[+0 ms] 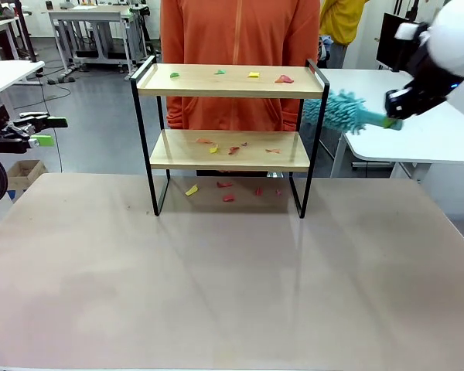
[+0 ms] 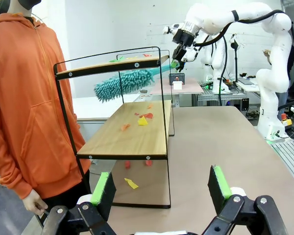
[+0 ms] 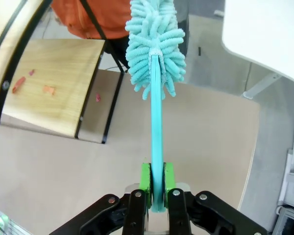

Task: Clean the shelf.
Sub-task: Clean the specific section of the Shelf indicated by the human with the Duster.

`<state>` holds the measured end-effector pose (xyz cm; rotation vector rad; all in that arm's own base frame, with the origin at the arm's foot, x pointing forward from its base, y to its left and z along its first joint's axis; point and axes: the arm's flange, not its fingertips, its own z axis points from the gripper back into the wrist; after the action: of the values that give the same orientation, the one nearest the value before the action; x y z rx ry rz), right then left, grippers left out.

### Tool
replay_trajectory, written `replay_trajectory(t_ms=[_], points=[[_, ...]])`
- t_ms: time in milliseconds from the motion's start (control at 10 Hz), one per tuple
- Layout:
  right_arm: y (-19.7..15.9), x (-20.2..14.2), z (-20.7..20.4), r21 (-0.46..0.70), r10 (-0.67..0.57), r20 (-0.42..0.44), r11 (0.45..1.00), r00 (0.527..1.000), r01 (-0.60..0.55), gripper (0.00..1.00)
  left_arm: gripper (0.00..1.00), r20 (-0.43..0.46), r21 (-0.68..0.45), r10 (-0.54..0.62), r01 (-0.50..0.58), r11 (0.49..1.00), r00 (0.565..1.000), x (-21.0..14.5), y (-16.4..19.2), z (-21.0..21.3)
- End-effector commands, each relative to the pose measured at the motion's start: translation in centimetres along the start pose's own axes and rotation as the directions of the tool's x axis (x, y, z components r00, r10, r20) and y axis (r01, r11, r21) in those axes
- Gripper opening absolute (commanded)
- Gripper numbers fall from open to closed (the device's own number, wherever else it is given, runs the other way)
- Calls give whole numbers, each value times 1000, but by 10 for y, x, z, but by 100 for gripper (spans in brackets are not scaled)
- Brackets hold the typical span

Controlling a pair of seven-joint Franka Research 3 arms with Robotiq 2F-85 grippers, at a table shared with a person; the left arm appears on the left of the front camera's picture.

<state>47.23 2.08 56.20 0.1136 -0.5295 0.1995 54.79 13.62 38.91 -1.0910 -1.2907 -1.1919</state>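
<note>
Front view: right gripper clamps duster handle, head just beside shelf end, poised to sweep.
Idle left gripper gapes wide, aside; shelf mid-table, far side, scraps on both boards.

I am gripping a teal duster: its head is showing as soft, shaggy chenille cloth, its flat handle as smooth plastic. My right gripper is presenting matt black fingers with green rubbery-looking pads. The small two-tier shelf is showing smooth, light wooden boards in a thin matt black metal frame. The beige tabletop is reflecting faintly, smooth and semi-matt.
</note>
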Motion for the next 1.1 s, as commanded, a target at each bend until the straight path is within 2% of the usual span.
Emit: replay_trajectory(t_ms=[0,300,600,800,1000], points=[[-27,-37,36,10,50,14,999,999,-50,14,100,7,-3,-17,17,1000,1000,2,-2,0],[-57,-88,95,9,170,-32,985,985,-170,14,100,7,-3,-17,17,1000,1000,2,-2,0],[-64,-130,131,105,311,-115,948,943,-300,14,100,7,-3,-17,17,1000,1000,2,-2,0],[-59,-149,136,233,446,-170,885,878,-404,14,100,7,-3,-17,17,1000,1000,2,-2,0],[-44,-156,121,332,609,-201,779,767,-532,14,100,7,-3,-17,17,1000,1000,2,-2,0]])
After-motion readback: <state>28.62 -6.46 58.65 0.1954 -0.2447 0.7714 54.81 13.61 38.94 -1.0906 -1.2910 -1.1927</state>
